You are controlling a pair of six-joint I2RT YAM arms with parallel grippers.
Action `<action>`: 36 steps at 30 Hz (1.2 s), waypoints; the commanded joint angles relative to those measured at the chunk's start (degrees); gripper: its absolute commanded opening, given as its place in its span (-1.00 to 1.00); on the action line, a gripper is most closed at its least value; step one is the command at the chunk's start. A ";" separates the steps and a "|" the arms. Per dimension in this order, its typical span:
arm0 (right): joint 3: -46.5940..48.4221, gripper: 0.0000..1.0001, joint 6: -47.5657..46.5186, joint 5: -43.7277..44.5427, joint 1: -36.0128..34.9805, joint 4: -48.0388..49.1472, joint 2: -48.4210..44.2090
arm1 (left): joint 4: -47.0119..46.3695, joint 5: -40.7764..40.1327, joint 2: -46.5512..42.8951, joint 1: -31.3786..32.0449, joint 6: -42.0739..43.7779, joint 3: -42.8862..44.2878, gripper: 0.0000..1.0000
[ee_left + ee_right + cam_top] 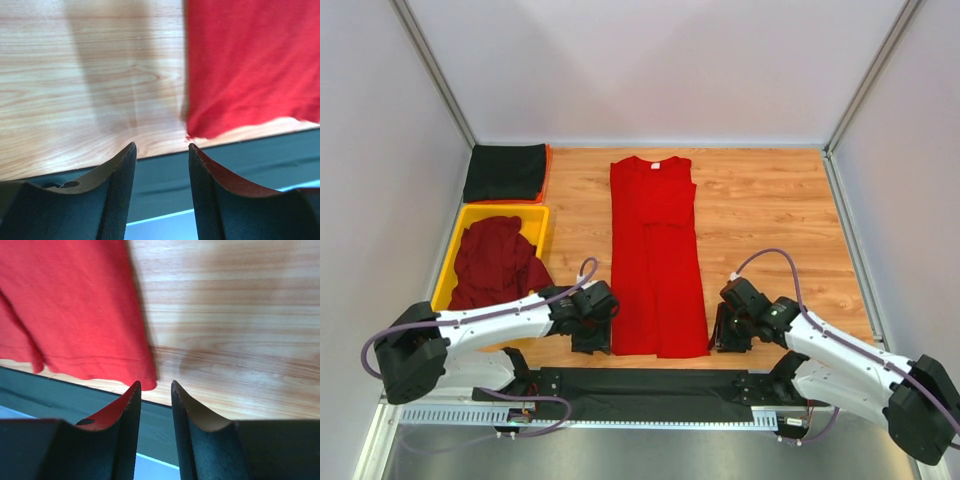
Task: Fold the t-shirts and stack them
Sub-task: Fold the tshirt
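A bright red t-shirt lies on the wooden table as a long narrow strip, sleeves folded in, neck at the far end. My left gripper hovers just left of its near hem corner, jaws open and empty. At the near right hem corner my right gripper stands open with a narrow gap, nothing between its fingers. A dark maroon t-shirt is crumpled in the yellow tray. A folded black t-shirt lies at the far left.
The table's near edge runs just beyond both sets of fingertips, with a dark strip below it. White walls enclose the table on three sides. Bare wood stretches right of the red shirt.
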State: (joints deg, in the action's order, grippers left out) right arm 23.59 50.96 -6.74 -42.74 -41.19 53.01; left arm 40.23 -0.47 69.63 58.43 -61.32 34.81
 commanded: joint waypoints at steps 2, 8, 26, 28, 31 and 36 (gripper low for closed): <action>3.12 -0.33 1.25 -0.46 -0.50 0.32 -2.04 | -1.62 0.12 -6.15 -0.16 -0.03 0.70 0.12; 2.86 -0.29 1.07 -0.64 -0.50 2.08 1.20 | -6.47 3.10 -5.04 -2.18 0.23 -1.05 0.18; -1.89 -0.42 2.48 -2.13 -0.76 8.84 4.03 | -11.05 5.30 1.74 -2.98 0.85 -5.10 -0.49; -1.97 -0.46 2.74 -2.13 -0.85 9.02 4.03 | -10.87 5.30 1.48 -2.98 0.85 -5.19 -0.65; -2.06 -0.55 3.18 -1.43 -0.94 8.23 3.59 | -10.96 5.48 0.87 -2.98 0.59 -5.36 -0.87; -2.59 -0.91 3.44 -1.69 -1.20 7.71 2.18 | -11.48 6.44 -0.10 -2.89 0.32 -6.07 -1.00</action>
State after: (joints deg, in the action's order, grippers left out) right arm 21.56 53.36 -8.93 -43.42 -33.87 56.51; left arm 28.73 5.72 70.48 55.51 -61.19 29.91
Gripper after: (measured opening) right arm 0.096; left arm 0.006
